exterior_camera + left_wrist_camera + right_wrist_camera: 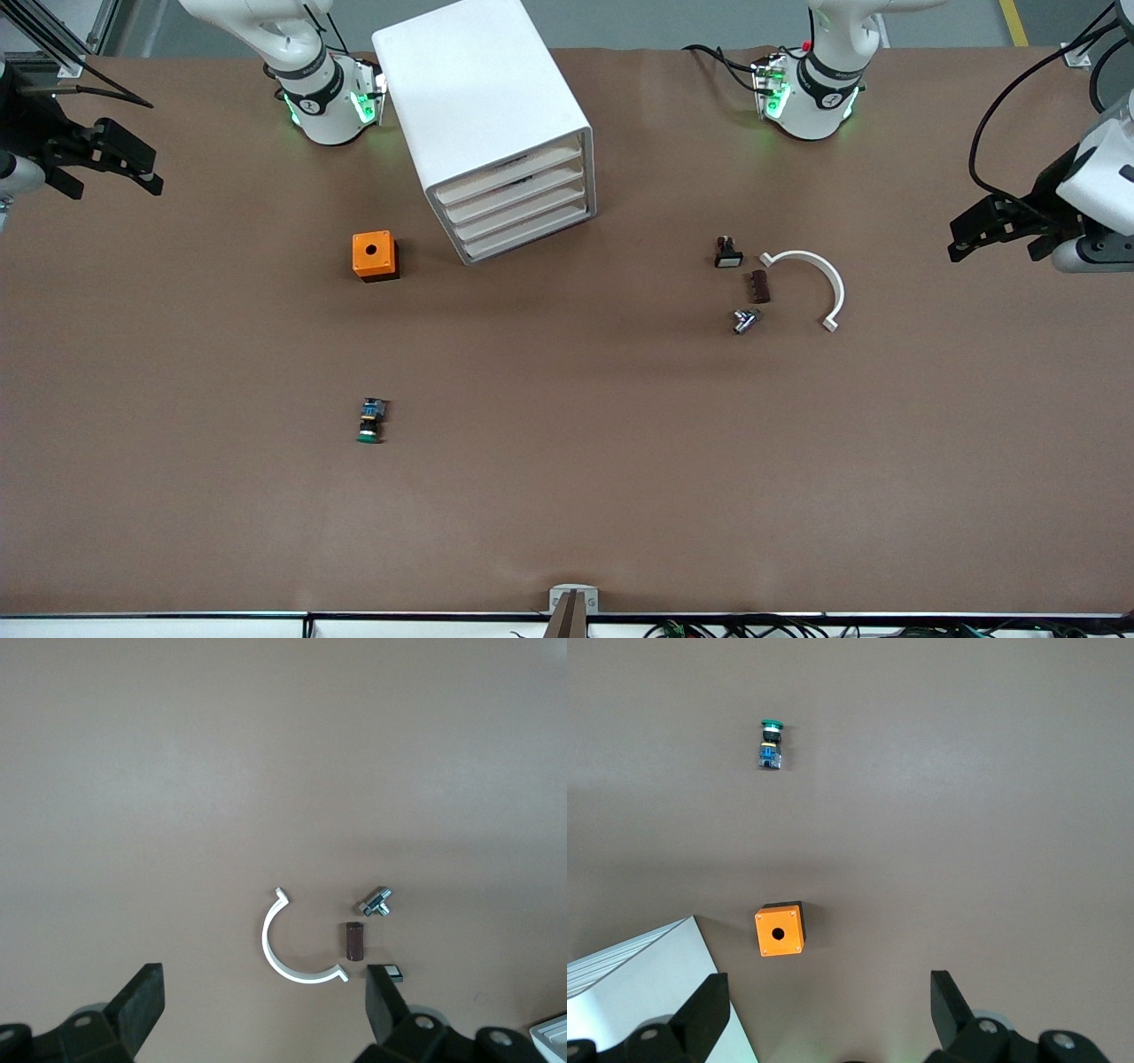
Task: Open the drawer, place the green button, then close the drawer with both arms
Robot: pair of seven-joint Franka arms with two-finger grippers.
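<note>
The white cabinet (483,97) stands on the brown table between the two arm bases, and its corner (638,992) shows in the right wrist view. Its top drawer (514,171) sits flush with the three below it. The button (371,421), green cap and blue-and-black body, lies on its side nearer the front camera than the cabinet, toward the right arm's end (771,744). My right gripper (115,182) hangs open and empty high over its end of the table (828,992). At the other end my left gripper (992,241) is open and empty too (264,992).
An orange cube with a hole (375,256) (780,933) sits beside the cabinet. Toward the left arm's end lie a white half-ring (819,283) (283,948), a brown cylinder (759,286), a metal fitting (744,320) and a small black part with a white face (727,254).
</note>
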